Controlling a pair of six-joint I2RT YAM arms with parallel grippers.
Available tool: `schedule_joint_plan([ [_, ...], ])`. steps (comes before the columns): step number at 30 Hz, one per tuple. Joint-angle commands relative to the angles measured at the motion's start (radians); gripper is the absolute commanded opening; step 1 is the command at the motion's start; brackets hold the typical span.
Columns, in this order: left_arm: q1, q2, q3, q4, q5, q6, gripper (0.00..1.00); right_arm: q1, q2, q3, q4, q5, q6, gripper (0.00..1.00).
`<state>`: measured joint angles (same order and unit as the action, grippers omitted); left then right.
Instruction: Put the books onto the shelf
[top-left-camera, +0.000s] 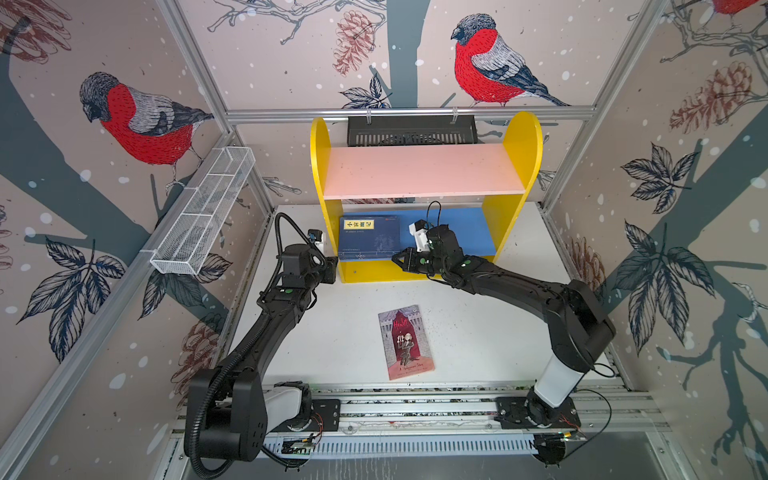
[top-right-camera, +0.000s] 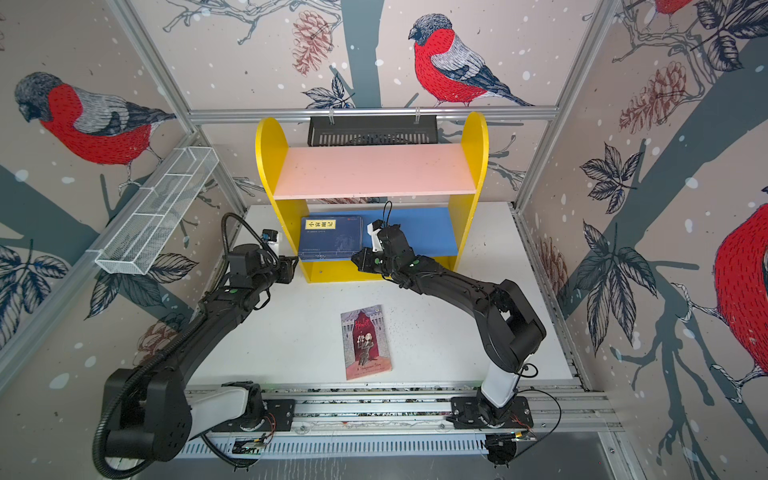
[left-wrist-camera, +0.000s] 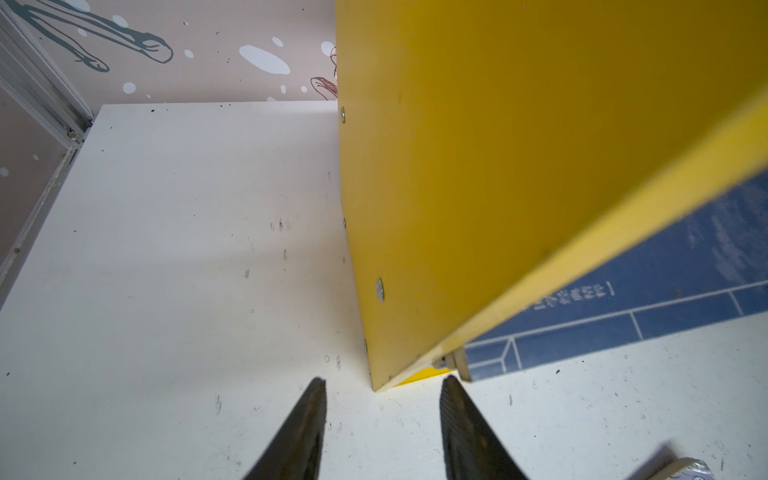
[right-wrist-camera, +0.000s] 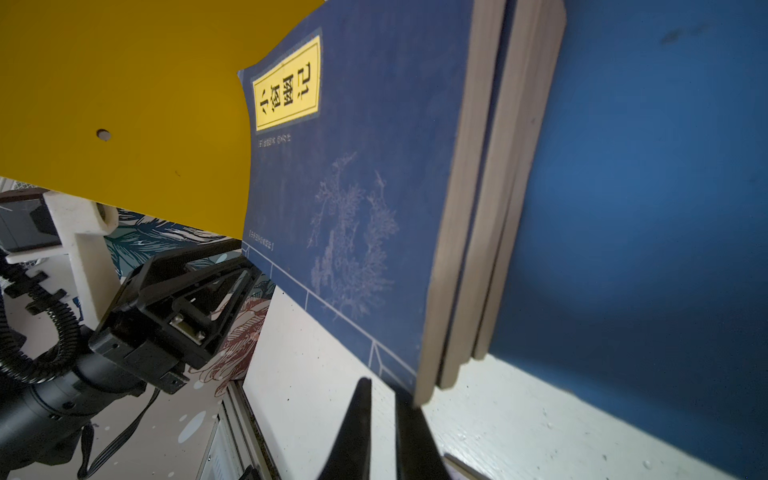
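On bench, rear centre: shelf | navy books stacked flat on blue lower board, left end | Hamlet book flat on bench, well in front of shelf | right hand closed, holding nothing, tips at stack's near right corner | left hand fingers apart, holding nothing, at front corner of shelf's left panel

Enclosed robot lab cell.
Aluminium frame holds bird-print panels around a white table; left arm and right arm mount on a rail at its near edge.
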<state>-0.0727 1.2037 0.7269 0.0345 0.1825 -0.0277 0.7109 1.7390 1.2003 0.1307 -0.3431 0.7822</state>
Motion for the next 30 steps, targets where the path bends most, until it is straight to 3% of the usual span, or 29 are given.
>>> schedule_joint_plan([
  [1, 0.002, -0.004, 0.002, 0.012, 0.005, -0.008, 0.46, -0.006, 0.007, 0.013, 0.001, -0.005, -0.017, 0.15],
  [18, 0.002, -0.002, 0.014, 0.019, -0.005, -0.015, 0.45, 0.007, 0.003, 0.021, -0.007, -0.018, -0.018, 0.21],
  [30, 0.011, -0.007, -0.009, -0.005, 0.019, 0.001, 0.44, -0.001, -0.165, -0.115, 0.041, 0.085, 0.014, 0.21],
])
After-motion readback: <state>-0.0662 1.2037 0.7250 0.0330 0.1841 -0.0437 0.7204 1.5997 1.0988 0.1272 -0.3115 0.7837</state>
